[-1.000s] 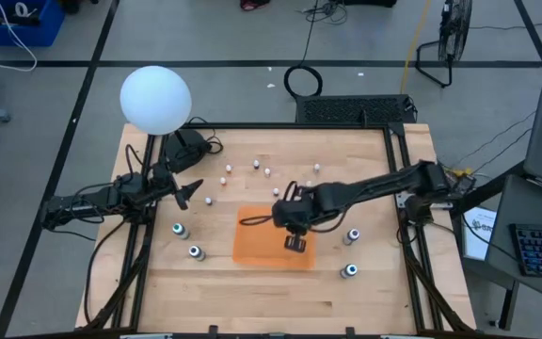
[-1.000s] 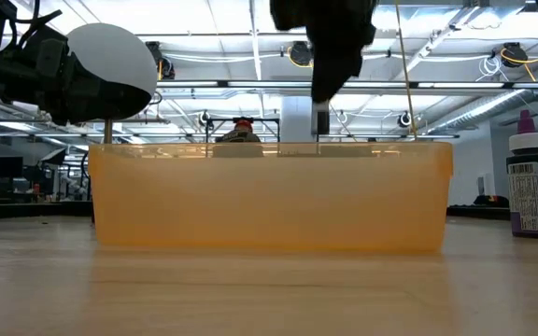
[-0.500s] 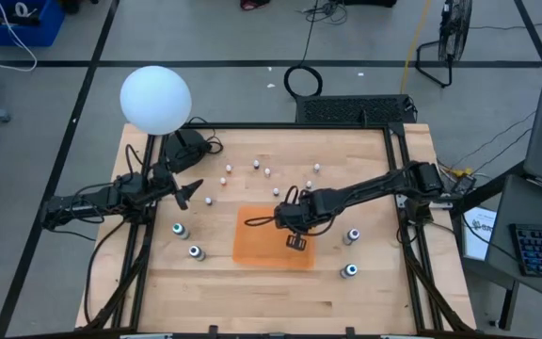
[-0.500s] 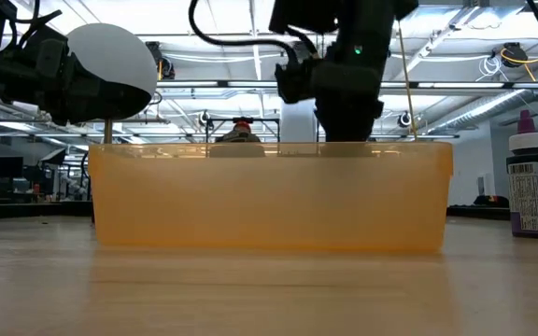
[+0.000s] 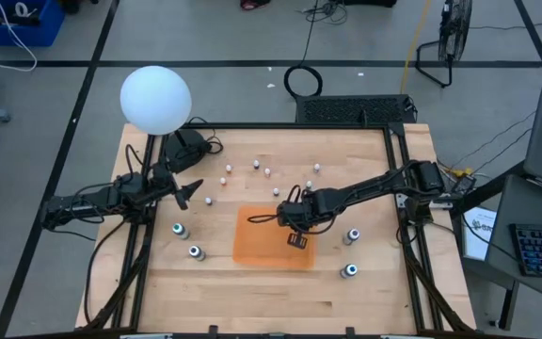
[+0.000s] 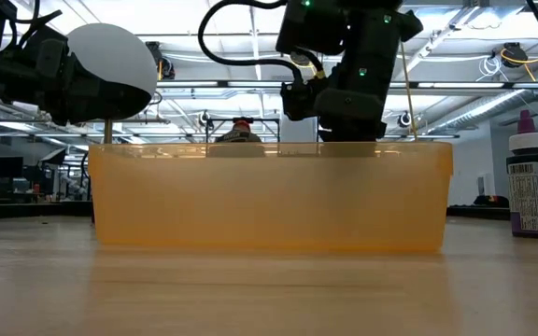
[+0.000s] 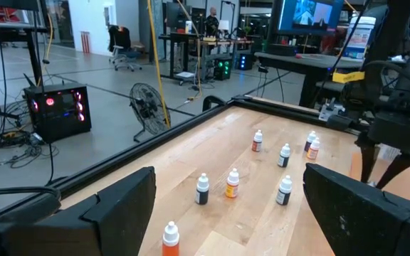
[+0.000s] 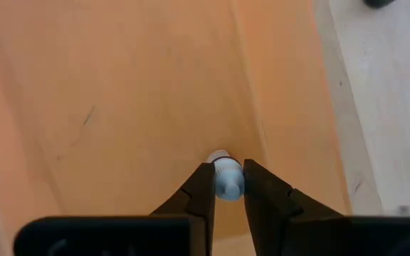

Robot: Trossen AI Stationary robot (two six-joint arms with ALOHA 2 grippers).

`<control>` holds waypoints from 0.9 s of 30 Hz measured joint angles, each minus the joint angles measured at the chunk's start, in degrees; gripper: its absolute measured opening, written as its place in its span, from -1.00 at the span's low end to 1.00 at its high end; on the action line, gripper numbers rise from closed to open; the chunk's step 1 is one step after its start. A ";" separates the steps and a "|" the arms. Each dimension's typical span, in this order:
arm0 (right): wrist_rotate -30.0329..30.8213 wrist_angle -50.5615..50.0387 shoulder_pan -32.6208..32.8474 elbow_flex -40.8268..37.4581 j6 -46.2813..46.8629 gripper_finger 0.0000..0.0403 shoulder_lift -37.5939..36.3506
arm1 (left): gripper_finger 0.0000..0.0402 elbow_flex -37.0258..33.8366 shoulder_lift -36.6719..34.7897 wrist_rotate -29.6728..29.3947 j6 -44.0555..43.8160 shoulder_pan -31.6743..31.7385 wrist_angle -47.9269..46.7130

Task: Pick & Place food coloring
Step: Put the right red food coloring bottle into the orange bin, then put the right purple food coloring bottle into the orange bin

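Fingers of the right pincer (image 8: 223, 179) clamp a tiny bottle (image 8: 225, 176) over the orange bin (image 8: 119, 107).

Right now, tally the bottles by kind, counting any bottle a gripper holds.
Small white-capped bottles on the wood: 8
Small bottle held by the right gripper in the orange bin: 1
Larger teal-capped bottles: 4
Total: 13

R gripper (image 5: 296, 240) down over orange bin (image 5: 262, 247), mid-table. L gripper (image 5: 188, 193) parked at left edge. Small bottles (image 5: 255, 165) scattered behind.
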 joint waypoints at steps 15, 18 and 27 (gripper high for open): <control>-0.43 -0.21 0.07 -0.20 0.13 -0.31 -6.27 | 0.76 -0.02 0.00 0.00 0.00 0.00 0.00; -1.28 -3.98 -0.16 -0.20 0.35 -0.23 -9.13 | 0.76 -0.02 -0.01 0.00 0.00 0.00 0.00; 1.88 -23.70 -4.50 -0.11 11.23 -0.18 -20.23 | 0.76 -0.01 -0.01 0.00 0.00 0.00 0.01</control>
